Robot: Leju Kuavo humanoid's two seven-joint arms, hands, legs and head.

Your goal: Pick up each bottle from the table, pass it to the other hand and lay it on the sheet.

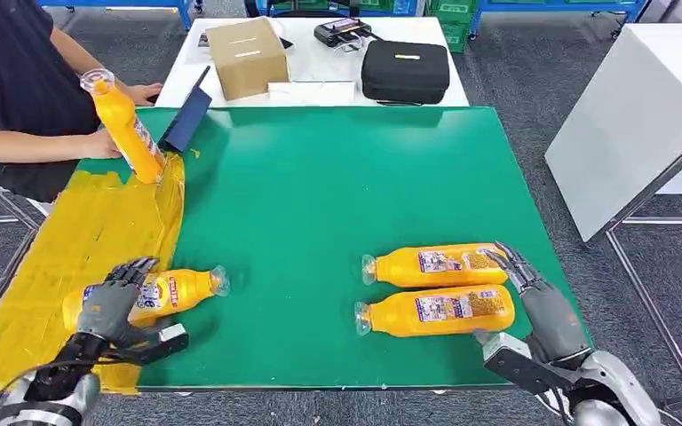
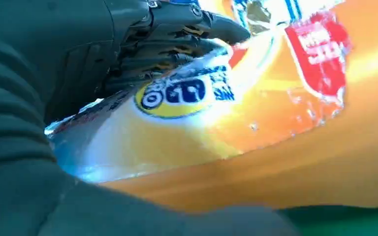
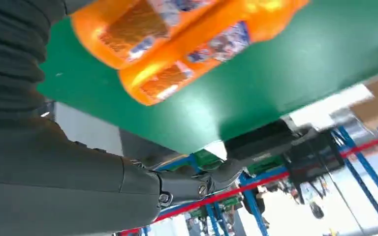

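Green matting covers the table (image 1: pixel 320 222) in front of me, with a yellow sheet (image 1: pixel 80 240) laid along its left edge. My left hand (image 1: pixel 111 302) rests on a bottle on the sheet (image 1: pixel 178 288), which lies on its side at the near end of the yellow sheet with its cap pointing right, onto the green. From the left wrist view I see the dark fingers (image 2: pixel 177 34) curled over its label, but that hand is open, not gripping the bottle.

My right hand (image 1: pixel 537 297) sits at the near right of the table, fingers extended and apart, holding nothing. The fingertips hover near the base ends of two bottles lying parallel on the green: the far bottle (image 1: pixel 435 264) and the near bottle (image 1: pixel 435 311), both with caps pointing left. The fingertips do not touch them. The right wrist view shows the same pair close together on the mat.

At the far left, a person (image 1: pixel 18 98) in a dark top holds a fourth bottle (image 1: pixel 124 129) upright at the far end of the sheet. Behind the green mat, on a white table (image 1: pixel 320 67), stand a cardboard box (image 1: pixel 247 55) and a black case (image 1: pixel 405 71).
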